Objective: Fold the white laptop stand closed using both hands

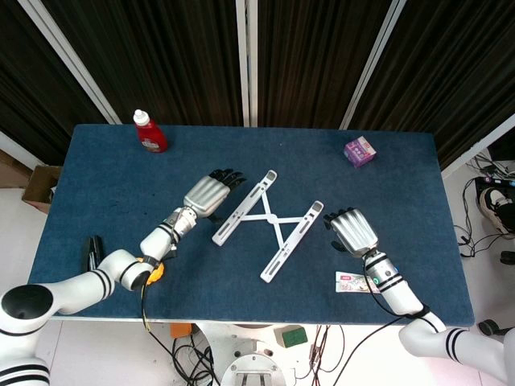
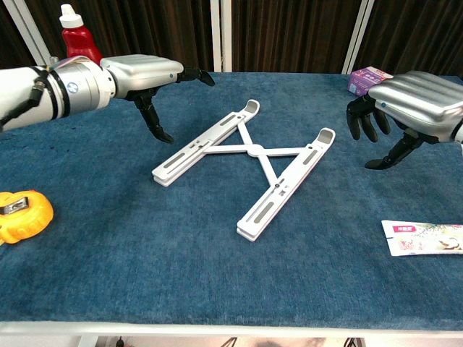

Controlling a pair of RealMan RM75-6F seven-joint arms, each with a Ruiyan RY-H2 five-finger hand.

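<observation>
White laptop stand (image 1: pixel 269 224) (image 2: pixel 246 165) is lying flat near mid-table, its two rails crossed by thin bars. Left hand (image 1: pixel 208 193) (image 2: pixel 142 74) is hovering at the stand's 9 o'clock, palm down, fingers spread, holding nothing, not touching the stand. Right hand (image 1: pixel 352 229) (image 2: pixel 409 105) is hanging at the stand's 3 o'clock, fingers loosely curved and apart, gripping nothing. Ketchup bottle (image 1: pixel 150 132) (image 2: pixel 79 45) is standing at 11 o'clock. Purple box (image 1: pixel 360 150) (image 2: pixel 365 78) is sitting at 1 o'clock. Tape measure (image 1: pixel 152 270) (image 2: pixel 22 215) is resting at 8 o'clock, packet (image 1: pixel 355 281) (image 2: pixel 422 238) at 4 o'clock.

The chest view's left edge crops the yellow tape measure (image 2: pixel 20 215).
</observation>
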